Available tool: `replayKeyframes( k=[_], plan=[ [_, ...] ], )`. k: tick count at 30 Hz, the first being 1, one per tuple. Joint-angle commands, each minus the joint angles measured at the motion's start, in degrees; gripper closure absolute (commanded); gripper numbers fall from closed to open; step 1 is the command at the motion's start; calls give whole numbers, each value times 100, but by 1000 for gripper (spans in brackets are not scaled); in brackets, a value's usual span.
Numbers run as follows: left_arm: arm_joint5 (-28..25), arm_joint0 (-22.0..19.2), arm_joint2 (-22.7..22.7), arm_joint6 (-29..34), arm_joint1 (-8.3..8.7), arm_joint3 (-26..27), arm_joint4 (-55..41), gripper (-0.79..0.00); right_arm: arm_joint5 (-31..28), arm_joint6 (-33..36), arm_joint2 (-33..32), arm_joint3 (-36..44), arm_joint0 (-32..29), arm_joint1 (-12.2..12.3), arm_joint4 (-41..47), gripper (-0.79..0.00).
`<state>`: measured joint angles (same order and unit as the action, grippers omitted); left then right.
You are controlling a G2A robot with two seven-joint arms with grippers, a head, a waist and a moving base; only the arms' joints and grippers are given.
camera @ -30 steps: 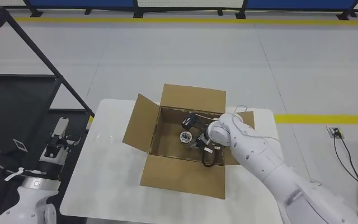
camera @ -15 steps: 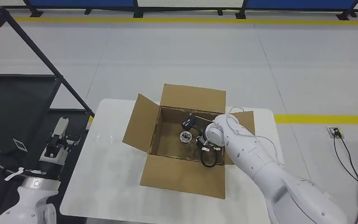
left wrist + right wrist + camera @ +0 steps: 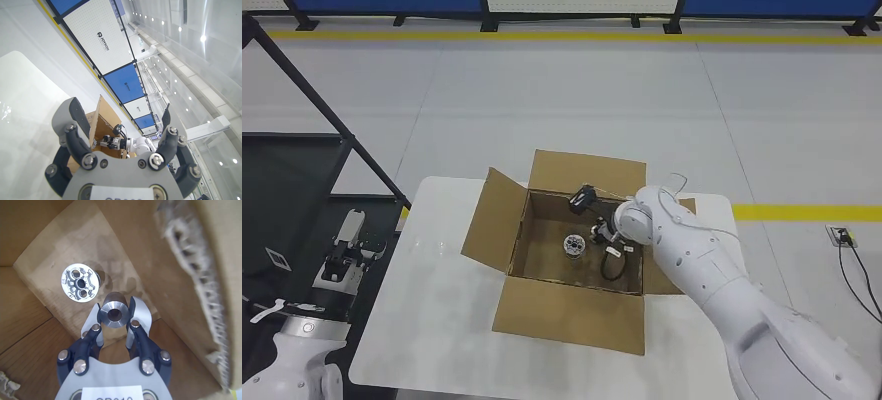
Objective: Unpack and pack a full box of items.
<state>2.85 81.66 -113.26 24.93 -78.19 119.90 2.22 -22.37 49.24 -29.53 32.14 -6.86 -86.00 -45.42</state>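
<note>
While hanging inside the open cardboard box [image 3: 567,320] at the middle of the counter [image 3: 442,300], clamps the fingers of the right gripper [image 3: 115,303] on a metal cylinder [image 3: 114,313]. Leaves a slotted metal disc [image 3: 80,285] on the box floor, at 9 o'clock from that gripper in the top view. Holds the left gripper [image 3: 121,108] beyond the counter's 9 o'clock edge, fingers wide apart, well apart from the box.

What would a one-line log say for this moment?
right gripper: shut on metal cylinder, above box floor | left gripper: open, empty | metal disc: on box floor
</note>
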Motion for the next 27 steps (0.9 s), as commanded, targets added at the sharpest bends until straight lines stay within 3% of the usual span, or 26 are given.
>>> replayKeyframes(
  k=[1, 8, 12, 16, 23, 27],
  plan=[
    [0, 0, 0, 0, 0, 0, 0, -785, 107, 176, -151, 450, -52, 145, -67, 0],
    [0, 0, 0, 0, 0, 0, 0, -785, 1083, 1051, -1220, 3045, -935, 912, -647, 0],
    [0, 0, 0, 0, 0, 0, 0, -785, 1565, 1827, -2254, 4808, -1855, 1386, -1206, 0],
    [0, 0, 0, 0, 0, 0, 0, -785, 1875, 2117, -3340, 6237, -2882, 1716, -1694, 0],
    [0, 0, 0, 0, 0, 0, 0, -785, 3065, 2225, -4822, 7065, -4074, 1971, -2727, 0],
    [0, 0, 0, 0, 0, 0, 0, -785, 3005, 1977, -5457, 7047, -4501, 2034, -2452, 0]
  ],
)
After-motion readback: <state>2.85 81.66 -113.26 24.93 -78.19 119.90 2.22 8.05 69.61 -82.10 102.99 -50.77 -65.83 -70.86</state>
